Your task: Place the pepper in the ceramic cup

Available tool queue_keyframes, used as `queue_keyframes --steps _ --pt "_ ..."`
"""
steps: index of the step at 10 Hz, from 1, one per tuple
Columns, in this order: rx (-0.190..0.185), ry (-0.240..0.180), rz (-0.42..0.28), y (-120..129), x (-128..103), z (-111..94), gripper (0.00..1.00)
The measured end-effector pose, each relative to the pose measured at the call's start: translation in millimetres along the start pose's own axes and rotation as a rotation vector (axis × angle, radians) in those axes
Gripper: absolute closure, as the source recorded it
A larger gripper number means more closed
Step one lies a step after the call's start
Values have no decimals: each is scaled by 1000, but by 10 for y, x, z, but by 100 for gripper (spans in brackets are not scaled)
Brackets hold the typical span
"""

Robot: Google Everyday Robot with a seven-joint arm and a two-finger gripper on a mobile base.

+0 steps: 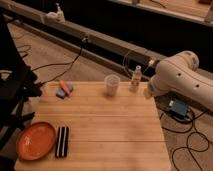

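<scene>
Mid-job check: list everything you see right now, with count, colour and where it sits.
pepper: one, orange-red, far left of the table, at the blue block's edge
blue block: one, blue, far left of the table
ceramic cup: one, whitish, upright, far middle of the table
bottle: one, clear, upright, right of the cup and apart from it
plate: one, orange, near left corner
black bar: one, black, just right of the plate
table: one, light wood
blue box: one, blue, on the floor right of the table
cables: several, dark, on the floor
arm: one, white, right of the table
gripper: one, at the table's far right edge, near the bottle, far from the pepper
</scene>
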Motion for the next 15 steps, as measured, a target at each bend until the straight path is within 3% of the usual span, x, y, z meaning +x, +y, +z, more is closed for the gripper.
queue_keyframes --steps 5,6,8,9,11,13,14,15 --pt "-2 -2 6 -14 -13 2 65" --pt "-24 1 38 -21 -32 30 65" --pt "-113 -24 112 126 -304 76 65" --pt "-169 -61 124 311 -586 60 65" --pt "-225 -131 108 587 -1005 -29 65" --pt "-302 -245 20 1278 -1597 -298 65" --pt "-341 -293 -30 1603 -1778 -441 65" --pt "-354 -307 -45 1703 -1827 -488 65"
